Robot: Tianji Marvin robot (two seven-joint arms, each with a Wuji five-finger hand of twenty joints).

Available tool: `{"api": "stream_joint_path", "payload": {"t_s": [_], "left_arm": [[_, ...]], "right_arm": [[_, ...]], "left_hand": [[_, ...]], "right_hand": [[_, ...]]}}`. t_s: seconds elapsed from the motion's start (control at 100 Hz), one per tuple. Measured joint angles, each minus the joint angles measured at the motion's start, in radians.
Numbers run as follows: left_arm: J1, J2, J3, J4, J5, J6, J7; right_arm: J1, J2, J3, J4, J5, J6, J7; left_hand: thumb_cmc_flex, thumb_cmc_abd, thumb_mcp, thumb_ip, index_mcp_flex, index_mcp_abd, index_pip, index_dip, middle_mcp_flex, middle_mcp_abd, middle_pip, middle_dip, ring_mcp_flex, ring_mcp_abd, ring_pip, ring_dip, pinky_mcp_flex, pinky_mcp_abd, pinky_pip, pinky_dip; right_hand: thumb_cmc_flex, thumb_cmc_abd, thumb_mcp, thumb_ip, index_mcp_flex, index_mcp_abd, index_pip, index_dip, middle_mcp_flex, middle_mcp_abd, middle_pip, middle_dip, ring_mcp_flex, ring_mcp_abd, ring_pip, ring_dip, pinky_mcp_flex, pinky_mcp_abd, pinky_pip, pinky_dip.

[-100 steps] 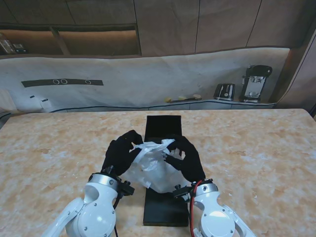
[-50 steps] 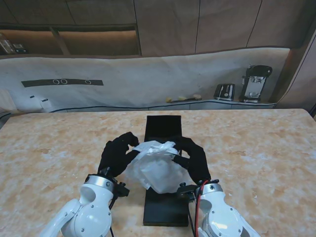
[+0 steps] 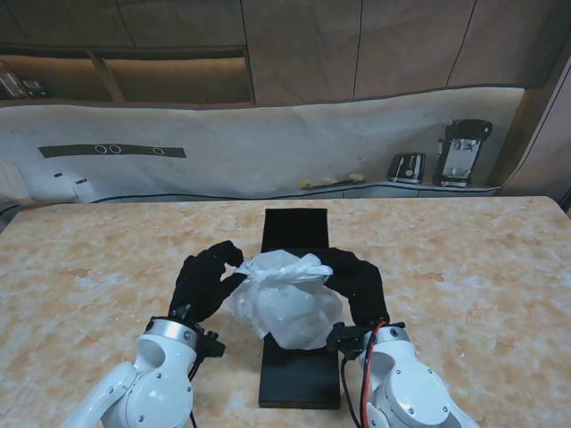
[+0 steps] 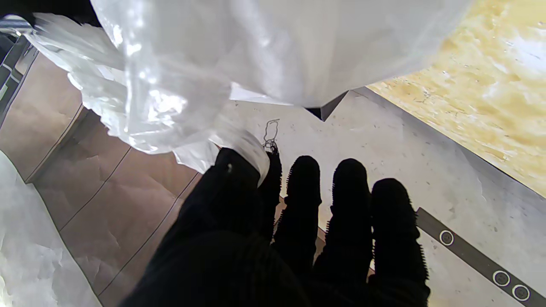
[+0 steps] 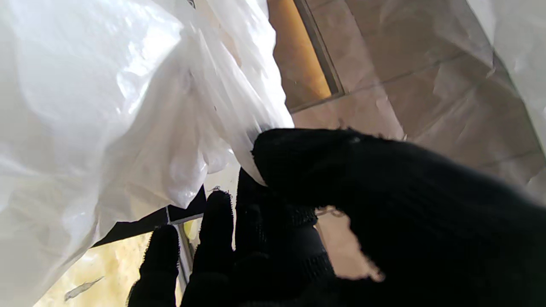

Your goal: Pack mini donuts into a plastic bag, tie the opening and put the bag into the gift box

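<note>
- Stand view: the bag (image 3: 287, 303), white and crumpled, sits between the two hands over the middle of the black box (image 3: 297, 379), which runs away from me on the table (image 3: 464, 276).
- The bag's bunched top (image 3: 284, 264) points away from me, gathered into twisted folds, with a loose tail reaching toward the right hand.
- What is inside the bag cannot be made out through the cloudy plastic.
- The left hand (image 3: 203, 279), in a black glove, lies against the bag's left side; its thumb and forefinger reach up to the bunched top.
- In the left wrist view, the left hand (image 4: 273, 238) pinches a strip of the bag (image 4: 192, 76) between thumb and forefinger, while the other three fingers (image 4: 347, 200) stand straight, side by side, clear of the plastic.
- The right hand (image 3: 357, 281), also gloved in black, curls around the bag's right side.
- In the right wrist view, the right hand (image 5: 324, 221) has its thumb pressed onto a fold of the bag (image 5: 128, 106) against the fingers beneath, so it too pinches the plastic.
- The box shows at both ends of the bag, the farther end beyond the bunched top and the nearer end between the white wrists.
- Behind the table, a pale sheet (image 3: 268, 143) covers the counter; on its right end stand a dark machine (image 3: 461, 152) and a smaller one (image 3: 406, 165) just beside it.
</note>
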Motion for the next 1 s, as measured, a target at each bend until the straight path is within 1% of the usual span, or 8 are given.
{"api": "stream_joint_path", "payload": {"t_s": [0.13,0.21,0.26,0.44,0.53,0.76,0.93,1.0], "left_arm": [[0.002,0.001,-0.001,-0.002,0.001,-0.001,-0.003],[0.005,0.003,-0.005,-0.002,0.004,-0.007,-0.013],[0.008,0.004,-0.007,-0.004,0.005,-0.008,-0.021],[0.026,0.009,-0.021,-0.009,0.011,-0.019,-0.047],[0.032,0.012,-0.025,-0.009,0.011,-0.024,-0.057],[0.042,0.017,-0.031,-0.001,0.005,-0.038,-0.083],[0.048,0.020,-0.035,0.001,-0.007,-0.035,-0.106],[0.048,0.020,-0.036,0.002,-0.018,-0.030,-0.112]], "right_arm": [[-0.002,-0.007,0.014,-0.006,0.024,0.020,-0.022],[-0.002,-0.012,0.020,-0.006,0.023,0.034,-0.039],[-0.002,-0.015,0.024,-0.006,0.027,0.043,-0.053],[-0.004,-0.029,0.040,-0.006,0.056,0.083,-0.094],[-0.006,-0.032,0.045,-0.006,0.040,0.100,-0.108],[-0.008,-0.042,0.062,-0.005,-0.008,0.158,-0.143],[-0.008,-0.046,0.063,0.001,-0.039,0.189,-0.158],[-0.008,-0.045,0.064,0.006,-0.054,0.188,-0.148]], "left_hand": [[-0.006,0.000,0.000,0.000,0.000,0.000,0.000,0.000,0.000,0.000,-0.001,0.000,0.000,0.000,0.000,0.000,0.000,0.000,0.000,0.000],[-0.014,0.000,0.000,0.000,0.000,0.000,0.000,-0.001,0.000,0.000,-0.002,0.000,0.000,0.000,0.000,0.000,0.000,0.000,0.000,0.000],[-0.015,0.000,0.000,0.000,0.000,0.000,0.000,-0.001,0.000,0.000,-0.002,0.000,0.000,0.000,0.000,0.000,0.000,0.000,0.000,0.000],[-0.017,0.000,-0.014,-0.001,0.000,0.001,0.000,0.002,0.000,0.000,-0.017,0.013,0.000,0.000,0.000,0.000,-0.004,0.000,0.000,0.000],[-0.019,0.000,-0.025,-0.002,0.000,0.002,0.000,0.004,0.000,0.000,-0.017,0.017,0.000,0.000,0.000,0.000,-0.004,0.000,0.000,0.000],[-0.031,0.000,-0.051,-0.005,0.000,0.002,0.000,0.015,0.000,0.000,-0.019,0.023,0.000,0.000,0.000,0.000,-0.005,0.000,0.000,0.000],[-0.032,0.000,-0.059,-0.005,0.000,0.002,0.000,0.015,0.000,0.000,-0.030,0.024,0.000,0.000,0.000,0.000,-0.005,0.000,0.000,0.000],[-0.032,0.000,-0.059,-0.005,0.000,-0.010,-0.025,-0.003,0.000,0.000,-0.049,0.013,0.000,-0.001,-0.029,-0.004,-0.005,0.000,-0.015,0.000]], "right_hand": [[-0.012,0.022,-0.060,0.190,0.012,0.023,0.000,0.005,0.017,-0.003,0.019,0.025,0.005,0.000,0.026,0.018,-0.001,-0.003,0.058,-0.002],[-0.013,0.041,-0.080,0.246,0.013,0.035,0.000,0.009,0.025,-0.003,0.028,0.025,0.014,0.000,0.039,0.027,-0.001,-0.003,0.074,-0.003],[-0.015,0.053,-0.105,0.308,0.020,0.037,0.000,0.009,0.037,-0.003,0.034,0.025,0.015,0.000,0.041,0.029,-0.001,-0.003,0.093,-0.010],[-0.016,0.078,-0.116,0.378,0.031,0.063,0.000,0.009,0.036,-0.003,0.056,0.025,0.015,0.000,0.062,0.040,-0.001,-0.003,0.119,-0.013],[-0.026,0.105,-0.125,0.438,0.043,0.074,0.000,0.009,0.036,-0.003,0.077,0.051,0.015,0.000,0.075,0.042,-0.001,-0.003,0.138,-0.024],[-0.042,0.131,-0.126,0.489,0.064,0.074,0.000,0.002,0.047,-0.003,0.106,0.076,0.026,0.000,0.099,0.054,0.001,-0.003,0.157,-0.036],[-0.042,0.132,-0.126,0.490,0.064,0.074,0.000,0.002,0.047,-0.003,0.126,0.076,0.026,0.000,0.102,0.054,0.001,-0.003,0.154,-0.055],[-0.042,0.131,-0.089,0.399,0.061,0.074,-0.002,-0.006,0.046,0.001,0.126,0.076,0.026,0.000,0.089,0.054,0.000,-0.003,0.116,-0.060]]}}
